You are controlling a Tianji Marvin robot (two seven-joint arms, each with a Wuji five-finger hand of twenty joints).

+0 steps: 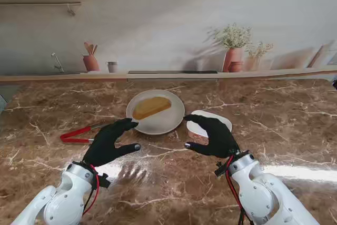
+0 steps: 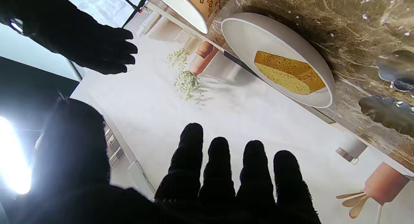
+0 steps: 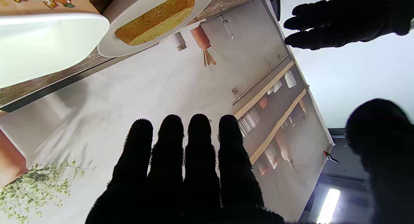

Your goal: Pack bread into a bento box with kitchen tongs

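Observation:
A slice of yellow-brown bread (image 1: 151,107) (image 2: 288,72) (image 3: 155,22) lies on a round white plate (image 1: 167,122) (image 2: 245,33) (image 3: 113,46) in the middle of the table. The white bento box (image 1: 215,118) (image 2: 184,9) (image 3: 38,46) sits just right of the plate, partly hidden by my right hand (image 1: 216,136). Red-handled tongs (image 1: 78,134) lie flat on the table to the left of my left hand (image 1: 109,142). Both black-gloved hands hover open with fingers spread, holding nothing, nearer to me than the plate.
The marble table top (image 1: 52,109) ends at a printed kitchen backdrop (image 1: 174,25) behind the plate. My arms (image 1: 68,198) rise from the bottom corners.

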